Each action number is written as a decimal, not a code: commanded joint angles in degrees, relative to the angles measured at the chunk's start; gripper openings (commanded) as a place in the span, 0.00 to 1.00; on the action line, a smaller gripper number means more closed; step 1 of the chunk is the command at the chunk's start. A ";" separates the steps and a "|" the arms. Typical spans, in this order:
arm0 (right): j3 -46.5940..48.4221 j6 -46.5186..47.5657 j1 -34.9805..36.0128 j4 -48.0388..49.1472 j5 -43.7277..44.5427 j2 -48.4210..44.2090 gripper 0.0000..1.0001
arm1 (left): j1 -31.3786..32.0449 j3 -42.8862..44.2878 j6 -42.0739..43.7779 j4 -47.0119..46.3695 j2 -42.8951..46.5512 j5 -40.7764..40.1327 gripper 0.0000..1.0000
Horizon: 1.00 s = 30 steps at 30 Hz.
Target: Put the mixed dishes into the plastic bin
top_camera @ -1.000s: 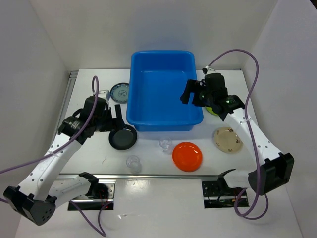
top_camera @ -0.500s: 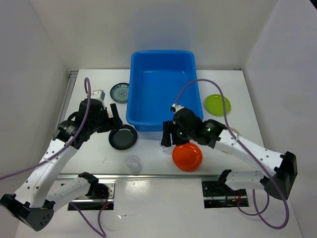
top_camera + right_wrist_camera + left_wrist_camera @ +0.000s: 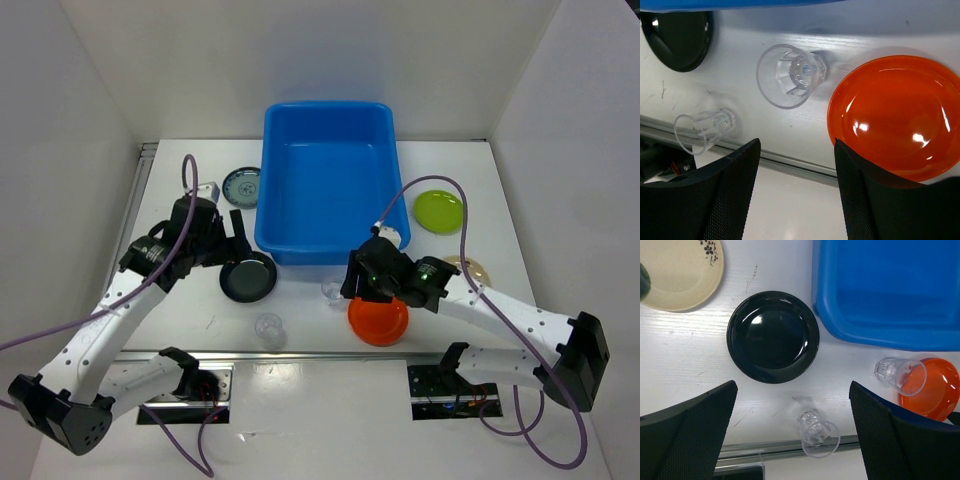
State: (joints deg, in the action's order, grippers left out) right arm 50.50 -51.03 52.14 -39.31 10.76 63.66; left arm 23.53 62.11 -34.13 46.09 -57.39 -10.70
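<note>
The empty blue bin stands at the back centre. In front of it lie a black plate, an upright glass cup and an orange plate. A second glass cup stands nearer the front. My left gripper is open and empty above the black plate. My right gripper is open and empty, hovering between the cup and the orange plate.
A blue-patterned plate lies left of the bin. A lime green plate lies to its right. A cream plate shows partly behind the right arm. Another cream plate lies under the left arm. A metal rail runs along the front edge.
My right arm swung from beside the bin's right wall, over the green plate, down to the front of the bin by the cup and orange plate. The left arm shifted only slightly.
</note>
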 commanded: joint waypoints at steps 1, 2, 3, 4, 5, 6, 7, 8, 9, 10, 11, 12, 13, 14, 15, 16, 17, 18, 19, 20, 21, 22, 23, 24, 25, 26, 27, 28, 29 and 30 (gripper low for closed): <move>-1.89 -3.64 0.24 3.36 3.73 -0.82 0.66 | -0.24 1.09 1.87 -1.44 -0.45 0.77 1.00; -2.68 -4.25 0.24 3.36 4.69 -0.82 0.66 | -0.24 1.09 1.87 -1.44 -0.45 0.77 1.00; -2.69 -4.26 0.24 4.23 5.31 -0.82 0.65 | -0.24 1.09 1.87 -1.44 -0.45 0.77 1.00; -4.08 -4.95 0.24 4.24 5.84 -1.51 0.65 | -0.24 1.09 1.87 -1.44 -0.45 0.77 1.00; -4.62 -5.48 0.24 5.02 6.46 -2.22 0.64 | -0.24 1.09 1.87 -1.44 -0.45 0.77 1.00; -5.32 -5.49 0.24 5.90 6.46 -2.22 0.64 | -0.24 1.09 1.87 -1.44 -0.45 0.77 1.00; -6.72 -5.49 0.24 7.48 6.46 -2.22 0.64 | -0.24 1.09 1.87 -1.44 -0.45 0.77 1.00; -7.34 -4.97 0.24 8.28 6.46 -2.22 0.64 | -0.24 1.09 1.26 -1.44 -0.45 0.77 1.00; -7.35 -4.96 0.24 8.89 6.46 -1.35 0.64 | -0.24 0.39 1.26 -1.44 -0.45 1.29 1.00; -8.04 -4.96 0.24 10.03 6.46 -1.34 0.64 | -0.24 0.38 1.26 -1.44 -0.45 1.29 1.00; -8.05 -4.96 0.24 10.83 6.46 -0.73 0.61 | -0.24 0.38 1.26 -1.44 -0.45 1.29 1.00; -8.57 -4.96 0.24 11.44 6.46 -0.73 0.61 | -0.24 -0.14 1.26 -1.44 -0.45 1.90 1.00; -8.58 -4.96 0.24 11.45 6.46 -0.73 0.60 | -0.24 -0.14 1.26 -1.96 -0.45 1.91 1.00; -8.05 -4.96 0.24 12.14 7.16 -0.73 0.58 | -0.24 -0.75 1.26 -1.96 -0.45 2.52 1.00; -7.53 -4.96 0.24 12.15 7.69 -0.73 0.58 | -0.24 -0.76 0.74 -2.49 -0.45 2.53 1.00; -6.13 -4.96 0.24 11.37 8.82 -0.73 0.56 | -0.24 -0.76 0.73 -2.49 -0.45 2.53 1.00; -6.12 -4.96 0.24 11.36 8.83 -0.73 0.56 | -0.24 -0.76 0.73 -2.49 -0.45 2.53 1.00; -5.51 -5.48 0.24 11.36 9.62 -0.12 0.54 | -0.24 -1.28 0.73 -2.49 -0.45 2.53 1.00; -5.50 -5.49 0.24 11.88 9.63 -0.11 0.52 | -0.24 -1.29 0.73 -2.49 -0.45 2.00 1.00; -5.50 -6.10 0.24 11.89 9.63 0.84 0.50 | -0.24 -1.29 0.73 -2.49 -0.45 2.00 1.00; -5.50 -6.10 0.24 12.58 10.15 2.16 0.47 | -0.24 -1.29 1.25 -2.49 -0.45 1.48 1.00; -5.50 -7.32 0.85 12.59 11.37 2.78 0.45 | -0.24 -1.29 1.26 -2.49 -0.45 1.47 1.00; -6.11 -7.86 2.25 13.11 12.17 3.40 0.45 | -0.24 -1.29 1.26 -2.49 -0.45 1.47 1.00; -6.12 -7.86 2.96 13.73 12.87 4.79 0.44 | -0.24 -1.29 1.26 -2.49 -0.45 0.86 1.00; -6.12 -9.17 3.75 13.73 12.88 5.42 0.44 | -0.24 -1.29 1.26 -2.49 -0.45 0.86 1.00; -6.12 -9.70 5.59 14.69 14.62 6.03 0.44 | -0.24 -1.29 1.26 -2.49 -0.45 0.86 1.00; -6.12 -9.71 6.74 15.83 15.33 6.65 0.44 | -0.24 -1.29 1.26 -2.49 -0.45 0.16 1.00; -6.12 -10.75 7.70 16.36 16.12 8.22 0.44 | -0.24 -1.29 1.26 -2.49 -0.45 0.15 1.00; -6.12 -12.24 8.84 16.37 17.17 9.19 0.42 | -0.24 -1.29 1.78 -2.49 -0.45 0.15 1.00; -5.42 -12.95 10.77 16.37 19.27 10.33 0.40 | -0.24 -1.29 1.79 -2.49 -0.45 -0.37 1.00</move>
State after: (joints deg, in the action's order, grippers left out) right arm 42.96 -60.14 59.61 -26.52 23.40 71.75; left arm 23.53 61.34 -33.17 44.93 -58.22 -9.69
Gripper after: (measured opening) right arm 0.412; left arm 0.998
